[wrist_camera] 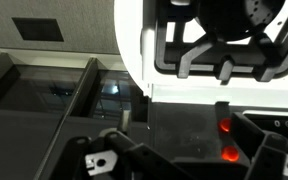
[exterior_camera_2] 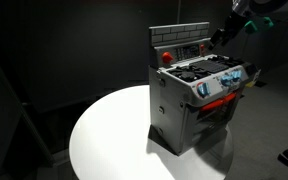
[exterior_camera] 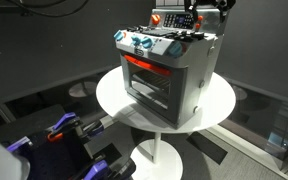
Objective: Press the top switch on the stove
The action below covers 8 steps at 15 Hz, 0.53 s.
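Note:
The silver-grey toy stove with a red-trimmed glass door stands on a round white table and shows in both exterior views. Its raised back panel carries a red button. My gripper hovers above the stove's back corner, beside the back panel. In the wrist view its dark fingers are spread apart and empty. Between them I see the grey panel with two glowing red buttons, an upper one and a lower one. The black burner grate lies above.
Blue-and-white knobs line the stove front. Dark equipment with blue and purple parts sits below the table. The surroundings are dark walls and floor.

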Tool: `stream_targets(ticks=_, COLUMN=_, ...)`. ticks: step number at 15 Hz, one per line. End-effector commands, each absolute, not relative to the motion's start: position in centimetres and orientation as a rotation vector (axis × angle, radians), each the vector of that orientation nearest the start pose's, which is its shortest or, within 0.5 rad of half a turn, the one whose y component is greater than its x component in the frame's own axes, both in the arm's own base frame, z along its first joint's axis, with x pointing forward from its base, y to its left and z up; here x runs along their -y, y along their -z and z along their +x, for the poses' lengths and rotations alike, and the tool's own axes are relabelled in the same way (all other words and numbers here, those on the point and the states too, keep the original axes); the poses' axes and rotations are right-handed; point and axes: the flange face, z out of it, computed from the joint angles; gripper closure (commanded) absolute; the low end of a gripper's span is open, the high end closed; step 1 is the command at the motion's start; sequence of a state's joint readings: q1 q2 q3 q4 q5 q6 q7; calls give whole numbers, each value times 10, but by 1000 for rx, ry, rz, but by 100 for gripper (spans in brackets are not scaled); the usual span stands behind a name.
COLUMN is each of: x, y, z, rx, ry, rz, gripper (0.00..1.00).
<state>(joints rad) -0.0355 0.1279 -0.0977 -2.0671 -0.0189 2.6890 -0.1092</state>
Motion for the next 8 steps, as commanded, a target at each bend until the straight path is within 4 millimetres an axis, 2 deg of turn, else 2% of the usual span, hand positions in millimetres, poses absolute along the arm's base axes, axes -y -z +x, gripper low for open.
stream_targets(ticks=1, x=80, y=-428, z=621, rx=-15, ry=823, rz=-3128, gripper=0)
stream_targets(ticks=8, x=73, y=-427, z=632, rx=5, ry=851, rz=-3116, gripper=0)
